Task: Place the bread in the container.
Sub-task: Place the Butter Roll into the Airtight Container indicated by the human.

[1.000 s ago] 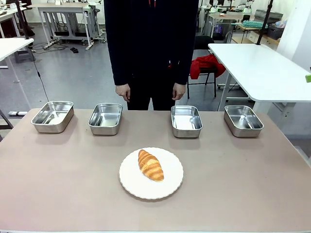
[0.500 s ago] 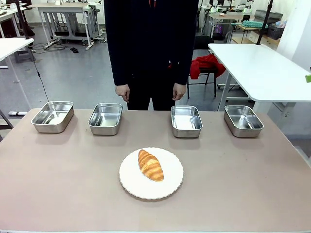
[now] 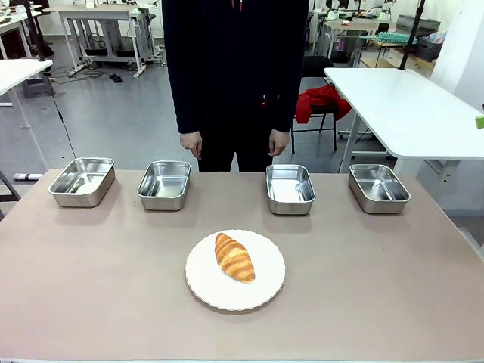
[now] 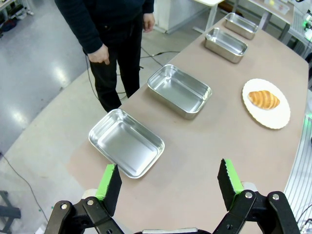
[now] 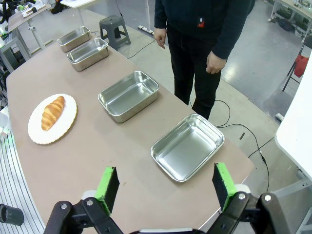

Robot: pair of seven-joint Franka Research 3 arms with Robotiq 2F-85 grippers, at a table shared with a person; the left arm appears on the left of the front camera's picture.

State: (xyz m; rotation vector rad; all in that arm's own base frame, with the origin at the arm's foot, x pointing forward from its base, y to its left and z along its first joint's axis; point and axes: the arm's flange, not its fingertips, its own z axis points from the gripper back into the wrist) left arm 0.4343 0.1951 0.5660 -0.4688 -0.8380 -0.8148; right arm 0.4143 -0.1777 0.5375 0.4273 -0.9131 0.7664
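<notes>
The bread (image 3: 234, 258), a glossy croissant, is pictured lying on a round white plate (image 3: 198, 286) at the middle of the worktop (image 3: 91, 302), untouched and not yet in any container. Its long axis is set at a slant, one tapered end turned toward the person's side and the other toward the robot's.

The left jaws are held wide apart with nothing between the green pads (image 4: 110, 181). From them the bread (image 4: 263, 99) is found well ahead and off to the right, lying nearly in line with the gap between the pads. The right jaws are likewise spread and empty, and from them the bread (image 5: 52, 112) is found well ahead and off to the left, lying at a diagonal.

Neither arm can be judged clearly the nearer, as the plate is placed about midway between them. A roll of the wrist would probably be needed so that the croissant is closed on across its narrow width and not end to end.

Four steel containers (image 3: 164, 184) are ranged along the far side. One outermost container (image 4: 126, 142) is seen just ahead of the left jaws, the other (image 5: 187, 146) just ahead of the right jaws. Which of the four is meant cannot be told. The person's hands (image 3: 191, 142) are held down at the sides, behind the row.
</notes>
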